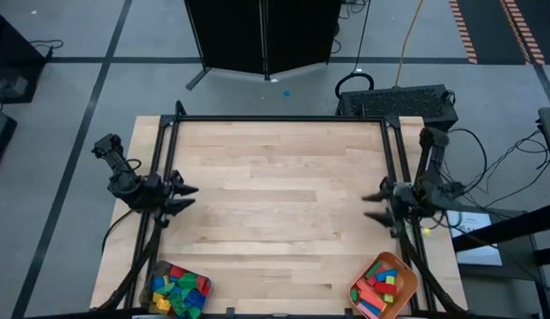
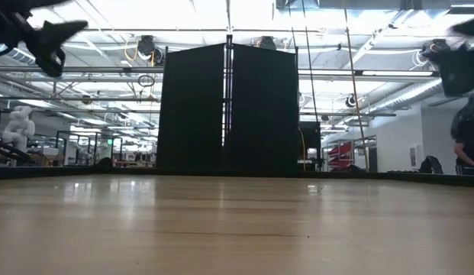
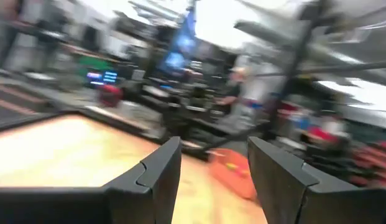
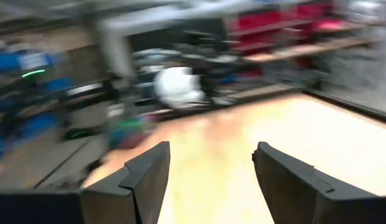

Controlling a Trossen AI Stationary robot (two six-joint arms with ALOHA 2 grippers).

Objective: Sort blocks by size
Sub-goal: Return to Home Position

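A bare wooden table (image 1: 275, 221) lies between two moving arms, and by the look of it the sorting job is all but finished.

The left gripper (image 1: 193, 197) hangs over one side edge and the right gripper (image 1: 367, 207) over the other. They face each other, well apart, with nothing but plain wood between their tips. Both are released: the wrist views show the fingers of each partly open, with nothing held.

A grey container (image 1: 151, 270) sits well off to the side of the left gripper, toward the near corner of the table. An orange tray (image 1: 411, 276) sits the same way beside the right gripper, at the opposite near corner.

All the blocks (image 1: 179, 290) in sight lie in these two bins. The container holds a green, yellow, red and blue heap, and the tray holds a red, pink, green and blue heap (image 1: 383, 285). No loose block shows near either gripper. Whether each heap holds only one size cannot be told from here. What seems left is only for the arms to settle at rest.
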